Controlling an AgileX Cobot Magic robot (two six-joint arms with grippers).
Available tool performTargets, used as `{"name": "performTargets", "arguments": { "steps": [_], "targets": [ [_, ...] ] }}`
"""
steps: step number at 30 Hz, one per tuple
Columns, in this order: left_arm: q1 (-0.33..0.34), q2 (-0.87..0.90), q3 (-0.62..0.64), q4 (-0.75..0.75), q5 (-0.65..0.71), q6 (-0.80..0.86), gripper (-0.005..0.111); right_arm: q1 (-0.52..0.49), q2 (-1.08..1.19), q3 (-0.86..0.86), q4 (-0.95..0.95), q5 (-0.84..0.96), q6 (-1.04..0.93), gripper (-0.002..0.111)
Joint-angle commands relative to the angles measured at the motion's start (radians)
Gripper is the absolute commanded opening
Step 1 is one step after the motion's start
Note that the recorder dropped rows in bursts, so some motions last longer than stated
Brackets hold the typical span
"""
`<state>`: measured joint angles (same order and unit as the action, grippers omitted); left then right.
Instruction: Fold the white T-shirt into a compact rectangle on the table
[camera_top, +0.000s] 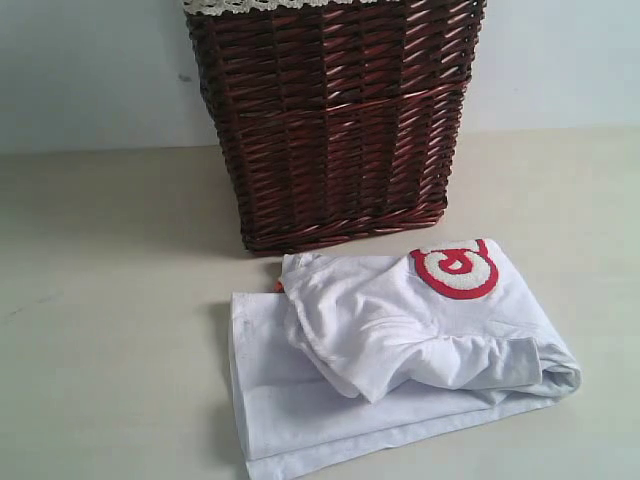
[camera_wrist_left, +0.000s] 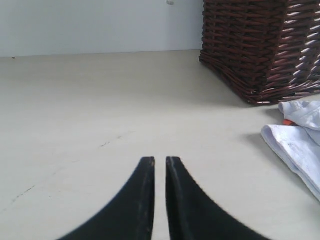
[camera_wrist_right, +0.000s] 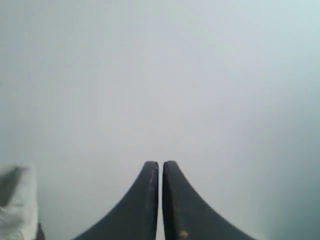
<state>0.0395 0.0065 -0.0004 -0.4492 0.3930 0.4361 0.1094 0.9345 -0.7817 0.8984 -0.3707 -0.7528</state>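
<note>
White T-shirt (camera_top: 400, 350) bunched — seemingly half-folded.

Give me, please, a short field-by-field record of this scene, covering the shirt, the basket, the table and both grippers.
white T-shirt: partly folded, a rumpled upper layer over a flatter one, red-outlined letter showing
position: on the table, just in front of the basket
basket: dark brown wicker, upright, white lace at the rim
left gripper: slightly open, empty, over bare table, apart from the shirt
right gripper: shut, empty
fold: not yet a compact rectangle
</note>
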Motion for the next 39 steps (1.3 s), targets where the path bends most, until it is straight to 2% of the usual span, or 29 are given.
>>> {"name": "performTargets", "arguments": {
  "steps": [1,7,11,16,22,25,28,30,31,34,39],
  "targets": [
    [-0.002,-0.007,0.0,-0.002,-0.005,0.001,0.011,-0.134,-0.22,0.22,-0.188,0.23,-0.155,0.006],
    [-0.002,-0.007,0.0,-0.002,-0.005,0.001,0.011,-0.145,-0.493,0.614,-0.275,0.312,-0.179,0.006],
    [-0.002,-0.007,0.0,-0.002,-0.005,0.001,0.011,-0.147,-0.648,0.782,-0.329,0.426,-0.243,0.006],
    [-0.002,-0.007,0.0,-0.002,-0.005,0.001,0.011,-0.145,-0.755,0.782,-0.295,0.628,-0.236,0.006],
    [-0.002,-0.007,0.0,-0.002,-0.005,0.001,0.011,-0.145,-0.775,0.782,-0.241,0.621,-0.226,0.006],
    [-0.002,-0.007,0.0,-0.002,-0.005,0.001,0.011,-0.145,-0.775,0.782,-0.205,0.484,-0.029,0.006],
    [-0.002,-0.007,0.0,-0.002,-0.005,0.001,0.011,-0.145,-0.784,0.782,-0.502,0.361,0.261,0.006],
    [-0.002,-0.007,0.0,-0.002,-0.005,0.001,0.011,-0.145,-0.804,0.782,-0.655,0.431,0.48,0.006],
    [-0.002,-0.007,0.0,-0.002,-0.005,0.001,0.011,-0.145,-0.817,0.782,-0.698,0.472,0.527,0.006],
    [-0.002,-0.007,0.0,0.0,-0.005,0.001,0.011,-0.145,-0.88,0.782,-0.741,0.609,0.536,0.006],
    [-0.002,-0.007,0.0,0.0,-0.005,0.001,0.011,-0.145,-0.935,0.782,-0.785,0.618,0.519,0.006]
  ]
}}
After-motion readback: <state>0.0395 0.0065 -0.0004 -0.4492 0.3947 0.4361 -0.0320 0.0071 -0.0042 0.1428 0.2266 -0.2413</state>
